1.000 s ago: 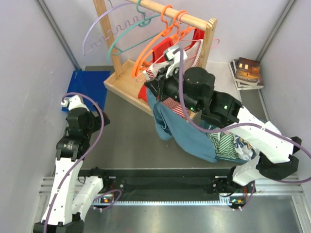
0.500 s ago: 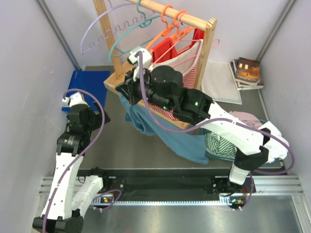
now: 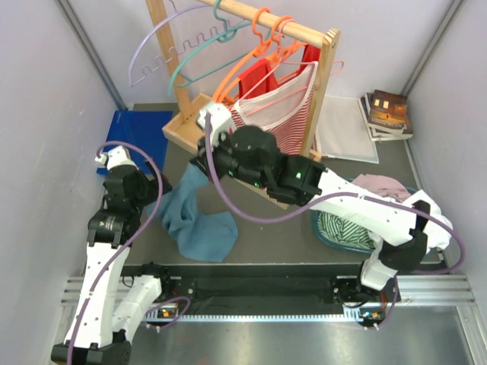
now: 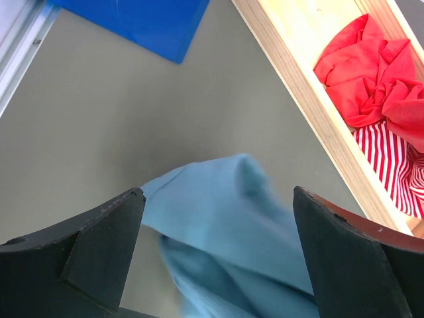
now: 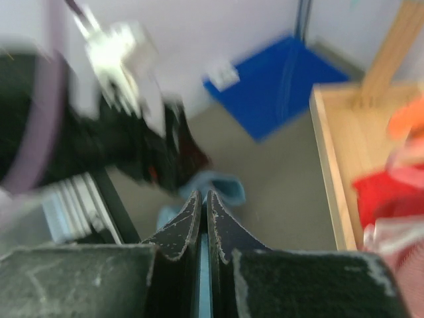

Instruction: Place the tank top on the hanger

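Blue tank top (image 3: 196, 222) draped, btm bunched on table (image 3: 266, 237); hanger (image 3: 190, 57) hooked on rail (image 3: 304, 32).

Tank top (image 3: 196, 222) on table (image 3: 266, 228), before rack (image 3: 329, 68); hanger (image 3: 183, 61) on rack, behind, left end.

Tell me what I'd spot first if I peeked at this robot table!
The blue tank top dangles from the right gripper, left of the middle of the table, with its bottom bunched on the surface. Behind it stands a wooden rack with orange hangers and a red-and-white striped top.
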Action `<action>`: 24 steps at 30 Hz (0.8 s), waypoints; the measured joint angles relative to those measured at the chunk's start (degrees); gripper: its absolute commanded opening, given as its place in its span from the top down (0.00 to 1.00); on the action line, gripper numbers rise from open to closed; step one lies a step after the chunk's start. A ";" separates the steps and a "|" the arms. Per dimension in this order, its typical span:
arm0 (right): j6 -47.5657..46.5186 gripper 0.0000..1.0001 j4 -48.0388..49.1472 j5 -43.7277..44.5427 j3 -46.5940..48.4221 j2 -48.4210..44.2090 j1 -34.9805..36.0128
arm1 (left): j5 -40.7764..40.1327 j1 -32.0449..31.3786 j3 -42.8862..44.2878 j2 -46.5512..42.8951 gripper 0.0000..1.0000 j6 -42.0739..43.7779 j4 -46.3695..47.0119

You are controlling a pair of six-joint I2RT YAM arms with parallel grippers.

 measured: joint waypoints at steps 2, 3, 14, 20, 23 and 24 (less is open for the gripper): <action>0.11 1.00 -0.31 1.01 -8.79 -2.80 0.00 | 0.17 0.00 -0.17 0.07 0.01 -0.31 0.04; 0.33 1.00 -0.35 1.70 -12.57 -3.93 0.00 | 0.35 0.00 -0.39 0.22 0.01 -0.52 0.07; 7.02 1.00 -4.20 9.57 -39.32 -20.17 -0.70 | 6.75 -0.28 -6.47 5.84 0.06 -3.87 6.25; 10.88 1.00 -4.26 10.86 -47.95 -21.31 -0.90 | 7.19 -5.64 -11.21 13.31 0.09 -6.82 9.75; 12.37 1.00 -4.37 10.80 -49.77 -19.76 -0.90 | 6.21 -8.09 -11.80 17.03 0.10 -7.69 10.84; 12.79 1.00 -4.42 10.67 -49.90 -19.28 -0.90 | 5.81 -8.41 -11.82 18.32 0.10 -8.00 11.13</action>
